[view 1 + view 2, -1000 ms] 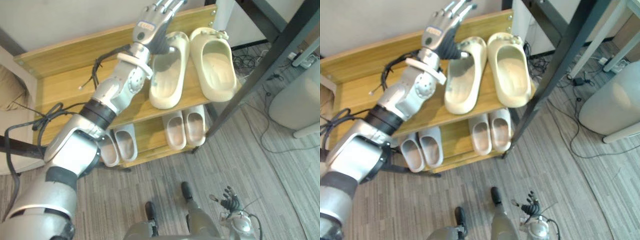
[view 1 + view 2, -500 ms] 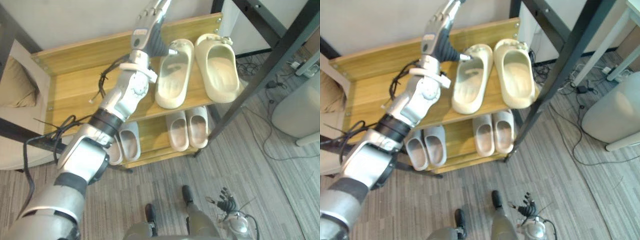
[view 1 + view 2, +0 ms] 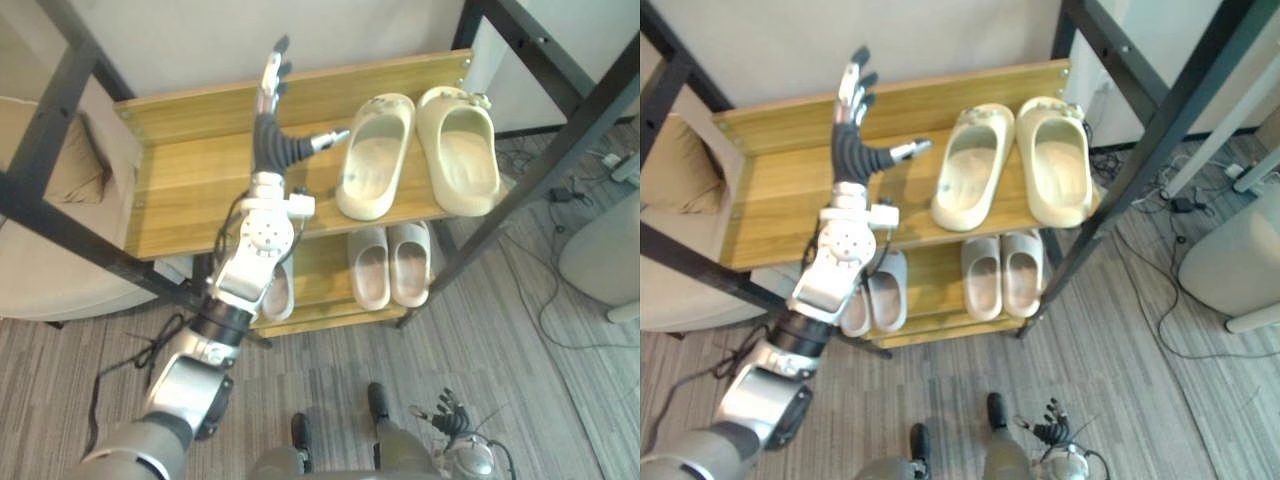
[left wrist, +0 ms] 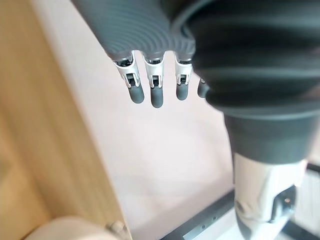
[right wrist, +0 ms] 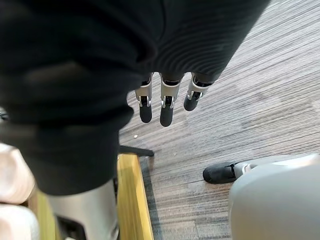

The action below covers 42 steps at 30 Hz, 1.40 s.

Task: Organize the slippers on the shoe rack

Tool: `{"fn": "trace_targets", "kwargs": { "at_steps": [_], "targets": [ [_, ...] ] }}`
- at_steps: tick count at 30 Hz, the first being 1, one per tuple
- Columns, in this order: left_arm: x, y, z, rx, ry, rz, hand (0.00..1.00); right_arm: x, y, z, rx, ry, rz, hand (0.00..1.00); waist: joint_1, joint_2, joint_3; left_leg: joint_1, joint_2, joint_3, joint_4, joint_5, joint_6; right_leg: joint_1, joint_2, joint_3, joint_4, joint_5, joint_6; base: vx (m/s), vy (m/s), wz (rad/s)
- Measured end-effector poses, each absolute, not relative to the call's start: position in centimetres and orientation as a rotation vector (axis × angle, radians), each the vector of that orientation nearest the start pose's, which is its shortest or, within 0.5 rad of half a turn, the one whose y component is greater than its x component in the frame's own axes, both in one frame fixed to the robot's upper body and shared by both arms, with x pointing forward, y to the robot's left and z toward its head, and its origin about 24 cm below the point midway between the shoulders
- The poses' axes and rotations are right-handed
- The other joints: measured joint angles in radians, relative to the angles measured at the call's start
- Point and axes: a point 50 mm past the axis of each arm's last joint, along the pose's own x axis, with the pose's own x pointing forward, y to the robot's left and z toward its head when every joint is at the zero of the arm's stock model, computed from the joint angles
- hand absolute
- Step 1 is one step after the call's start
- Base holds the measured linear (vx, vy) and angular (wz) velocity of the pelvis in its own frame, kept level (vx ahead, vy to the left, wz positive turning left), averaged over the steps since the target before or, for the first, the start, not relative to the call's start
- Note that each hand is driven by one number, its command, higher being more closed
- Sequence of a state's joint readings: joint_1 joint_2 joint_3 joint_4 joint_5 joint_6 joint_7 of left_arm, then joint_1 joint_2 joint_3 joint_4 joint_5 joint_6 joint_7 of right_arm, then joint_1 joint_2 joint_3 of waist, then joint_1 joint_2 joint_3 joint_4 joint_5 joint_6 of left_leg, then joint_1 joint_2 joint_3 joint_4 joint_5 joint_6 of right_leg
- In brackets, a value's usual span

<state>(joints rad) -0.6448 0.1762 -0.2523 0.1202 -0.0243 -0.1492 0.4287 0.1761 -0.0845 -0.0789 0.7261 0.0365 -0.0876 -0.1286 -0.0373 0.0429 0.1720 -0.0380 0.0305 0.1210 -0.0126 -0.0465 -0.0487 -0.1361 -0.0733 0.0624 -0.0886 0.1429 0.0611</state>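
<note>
Atop the wood-grain shoe rack [image 3: 190, 180] sit rounded cream slippers [image 3: 375, 160] — smooth, paired.

One shoe rack [image 3: 770, 200] was present. It held two cream slippers [image 3: 970, 165], two beige slippers [image 3: 983, 278] and two grey slippers [image 3: 887, 290], six total.

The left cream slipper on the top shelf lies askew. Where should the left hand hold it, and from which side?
Grip the left cream slipper probably at its heel wall, coming from the bare shelf side where the left hand hovers. Its heel points to the front edge, toe strap to the wall, and the right cream slipper crowds the other side.
</note>
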Motion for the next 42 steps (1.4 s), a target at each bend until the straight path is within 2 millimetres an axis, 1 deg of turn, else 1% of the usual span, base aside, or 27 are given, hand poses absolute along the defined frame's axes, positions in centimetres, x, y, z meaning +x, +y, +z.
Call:
{"fn": "trace_targets", "kwargs": {
  "at_steps": [2,5,7,8,11,15,24,34,39,42],
  "targets": [
    [32.3,9.2,19.6,0.024,-0.625,0.02,0.0,12.7,-20.4,-12.8,-0.069,0.805,-0.275,0.0,0.003,-0.002,-0.003,0.0,-0.001,-0.006,0.0,0.001,0.001,0.001,-0.002,-0.005,0.0,0.0,0.0,-0.02,-0.006,0.05],
    [32.1,8.5,18.8,-0.06,-0.582,-0.026,0.0,12.7,-20.4,-12.8,-0.087,0.807,-0.266,0.0,0.003,-0.003,-0.006,0.002,-0.002,-0.023,0.0,0.005,0.002,0.013,-0.005,-0.026,0.0,-0.003,0.002,-0.01,-0.009,0.15],
    [32.0,8.1,18.2,-0.103,-0.549,-0.051,0.0,12.5,-20.3,-13.0,-0.101,0.818,-0.259,0.0,0.005,-0.006,-0.018,0.004,-0.001,-0.024,-0.001,0.005,0.002,0.016,-0.005,-0.031,0.0,-0.005,0.002,0.0,-0.009,0.11],
    [31.8,8.2,17.6,-0.114,-0.532,-0.057,0.0,12.5,-20.3,-13.0,-0.101,0.824,-0.258,0.0,0.007,-0.006,-0.025,0.005,-0.001,-0.025,-0.002,0.005,0.001,0.018,-0.002,-0.035,0.0,-0.006,0.002,0.01,-0.013,0.03],
    [31.4,8.3,15.9,-0.127,-0.47,-0.076,0.0,12.2,-20.2,-13.2,-0.102,0.84,-0.255,0.0,0.006,-0.008,-0.041,0.005,0.0,-0.026,-0.002,0.006,0.001,0.018,-0.002,-0.039,0.0,-0.007,0.003,0.0,-0.002,0.01],
    [31.1,7.0,14.3,-0.098,-0.416,-0.147,0.0,12.2,-20.1,-13.4,-0.101,0.855,-0.252,0.0,0.008,-0.013,-0.046,0.011,0.0,-0.045,-0.003,0.009,-0.001,0.034,-0.002,-0.06,-0.003,-0.009,0.003,0.0,-0.012,0.13],
    [31.0,5.3,12.1,-0.105,-0.316,-0.213,0.0,12.2,-19.9,-13.6,-0.106,0.869,-0.242,0.0,0.007,-0.02,-0.051,0.017,0.008,-0.045,-0.016,0.014,-0.007,0.033,0.002,-0.062,-0.008,-0.012,-0.001,0.0,-0.001,0.0],
    [30.4,3.6,12.0,-0.121,-0.32,-0.29,0.0,12.2,-19.8,-13.8,-0.106,0.881,-0.242,0.0,0.006,-0.023,-0.052,0.021,0.014,-0.044,-0.024,0.015,-0.01,0.033,0.008,-0.064,-0.008,-0.017,-0.003,0.0,0.0,0.0],
    [30.3,2.5,11.5,-0.121,-0.295,-0.326,0.0,12.3,-19.8,-13.8,-0.105,0.88,-0.243,0.0,0.004,-0.039,-0.063,0.022,0.013,-0.044,-0.024,0.015,-0.01,0.033,0.008,-0.064,-0.008,-0.017,-0.003,0.0,0.0,0.0],
    [30.4,1.7,11.5,-0.1,-0.291,-0.357,0.0,12.3,-19.8,-13.8,-0.105,0.88,-0.244,0.0,-0.001,-0.04,-0.064,0.022,0.012,-0.044,-0.025,0.015,-0.01,0.033,0.007,-0.063,-0.008,-0.017,-0.003,0.0,0.0,0.0]
  ]
}}
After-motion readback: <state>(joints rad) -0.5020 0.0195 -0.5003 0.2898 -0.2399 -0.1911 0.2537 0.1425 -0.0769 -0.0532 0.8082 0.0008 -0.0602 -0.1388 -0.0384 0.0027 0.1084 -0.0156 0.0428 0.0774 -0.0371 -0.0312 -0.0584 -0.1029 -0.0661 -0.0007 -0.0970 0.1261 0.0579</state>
